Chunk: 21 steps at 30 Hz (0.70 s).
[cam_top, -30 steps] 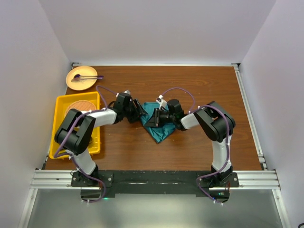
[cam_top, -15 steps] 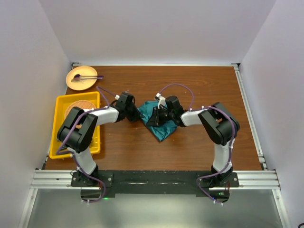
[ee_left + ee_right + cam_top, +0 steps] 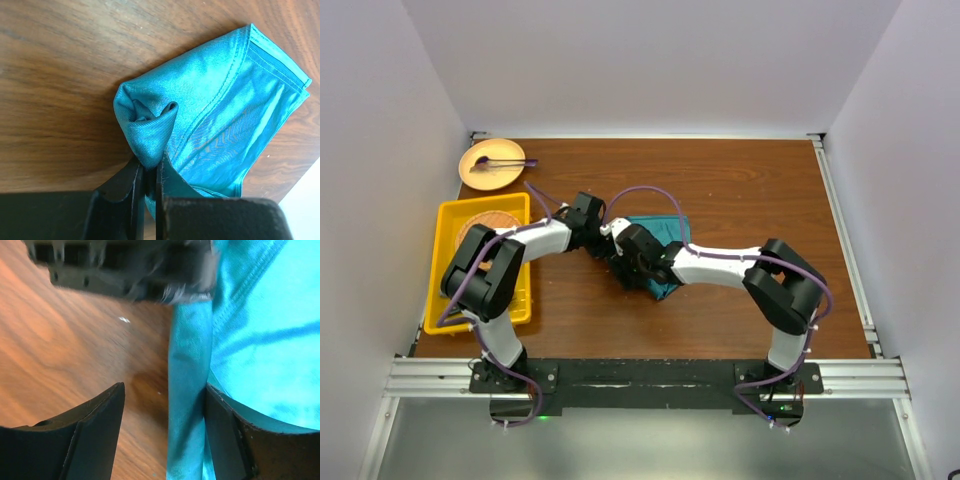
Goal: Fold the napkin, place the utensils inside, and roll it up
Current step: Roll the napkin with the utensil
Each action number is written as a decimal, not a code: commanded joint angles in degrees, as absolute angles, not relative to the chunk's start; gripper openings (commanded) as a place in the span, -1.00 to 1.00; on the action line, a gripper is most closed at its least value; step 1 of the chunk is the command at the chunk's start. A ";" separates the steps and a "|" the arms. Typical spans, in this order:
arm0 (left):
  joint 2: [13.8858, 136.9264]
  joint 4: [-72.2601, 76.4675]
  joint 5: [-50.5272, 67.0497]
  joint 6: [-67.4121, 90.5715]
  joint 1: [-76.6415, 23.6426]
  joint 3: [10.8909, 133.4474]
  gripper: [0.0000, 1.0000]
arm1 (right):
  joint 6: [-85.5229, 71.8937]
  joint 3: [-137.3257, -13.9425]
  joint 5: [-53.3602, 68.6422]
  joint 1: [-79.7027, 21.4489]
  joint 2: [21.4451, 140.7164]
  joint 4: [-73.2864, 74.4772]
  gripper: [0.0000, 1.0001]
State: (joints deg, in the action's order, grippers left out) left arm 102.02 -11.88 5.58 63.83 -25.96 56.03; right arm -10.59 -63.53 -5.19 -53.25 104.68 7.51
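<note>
Napkin: the teal soft cloth napkin lies near the centre of the brown wooden table, folded into layers. One end is bunched into a small twist at its 9 o'clock side.
Left gripper: the left gripper reaches in from 9 o'clock. Its fingers are together, pinching that bunched twist of napkin, and the cloth bulges out just above the tips.
Right gripper: the right gripper sits low over the napkin's 7 o'clock side with its fingers spread apart. A folded napkin edge runs between them, close to the finger on the right of its wrist view. I cannot tell whether it touches.
Grippers together: they are just beside each other, and the left one shows as a blurred black shape at the top of the right wrist view.
Plate: a round tan plate at 10 o'clock holds a thin utensil with a dark purple end.
Tray: a yellow plastic tray at 9 o'clock holds a round brown disc.
</note>
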 commanded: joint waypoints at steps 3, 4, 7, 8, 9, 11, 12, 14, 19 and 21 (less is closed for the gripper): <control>104.59 -23.55 3.08 63.63 -25.84 55.54 -1.00 | -6.33 -67.14 -20.03 -56.25 108.01 9.75 0.29; 104.59 -23.64 2.64 63.46 -25.75 55.81 -1.00 | -6.94 -67.58 -20.56 -56.34 109.32 10.19 0.22; 104.41 -24.08 1.15 63.19 -25.84 55.72 -1.00 | -9.04 -67.59 -20.74 -56.43 109.78 10.46 -0.09; 104.33 -23.91 0.97 63.02 -25.84 55.46 -1.00 | -9.92 -66.72 -19.79 -56.51 109.51 10.11 -0.20; 104.33 -23.65 0.62 62.84 -25.84 55.28 -1.00 | -10.54 -66.19 -19.34 -56.34 109.16 9.85 -0.33; 104.24 -23.03 0.35 61.44 -25.84 55.20 -1.00 | -12.04 -64.35 -18.20 -56.08 108.55 8.62 -0.72; 104.06 -22.16 0.18 60.74 -25.84 55.20 -1.00 | -12.65 -63.64 -15.93 -55.81 108.37 7.92 -0.84; 103.45 -20.93 0.18 57.67 -25.84 55.11 -1.00 | -13.97 -61.89 -11.80 -54.07 108.72 5.99 -1.00; 95.83 -12.23 -1.48 51.34 -25.49 50.90 -0.23 | -16.86 -58.72 8.72 -48.18 110.30 0.54 -1.00; 92.30 -9.07 -3.41 49.84 -25.40 48.00 0.27 | -18.54 -57.57 15.35 -44.48 111.61 -2.45 -1.00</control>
State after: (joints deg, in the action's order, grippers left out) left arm 98.83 -10.63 3.64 56.88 -25.89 53.65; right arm -13.13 -61.71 -3.27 -50.33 107.46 0.36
